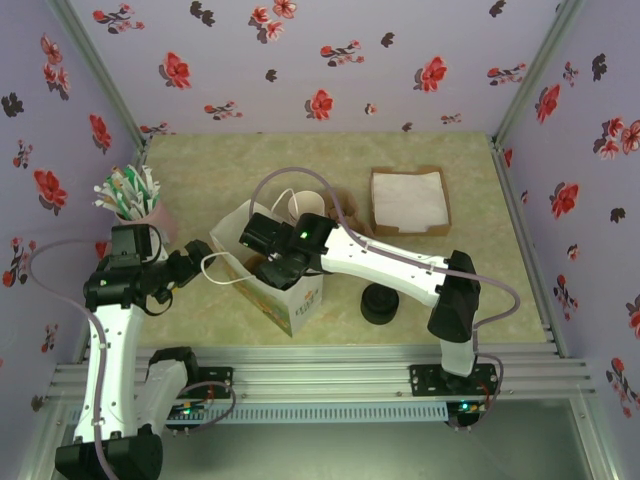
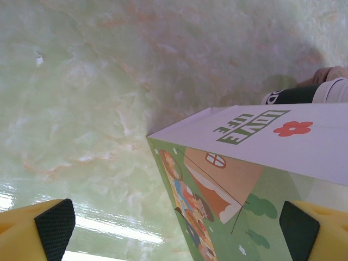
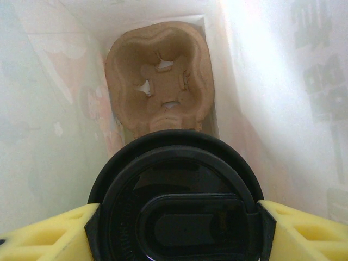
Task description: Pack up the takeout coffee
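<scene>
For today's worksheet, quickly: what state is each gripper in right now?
Left gripper: open, gripping nothing, facing the paper bag.
Right gripper: shut on the lidded takeout coffee cup, inside the bag above the cardboard cup carrier.

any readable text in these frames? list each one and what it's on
"LOVE LIFE": green capitals, seen upside down, on the white side of the paper bag, next to a red flower.
White lettering on the dark green band of the white cup behind the bag: cut off, unreadable.
Print low on the bag's end face in the top view: too small to read.
Grey print showing through the bag wall in the right wrist view: blurred.
</scene>
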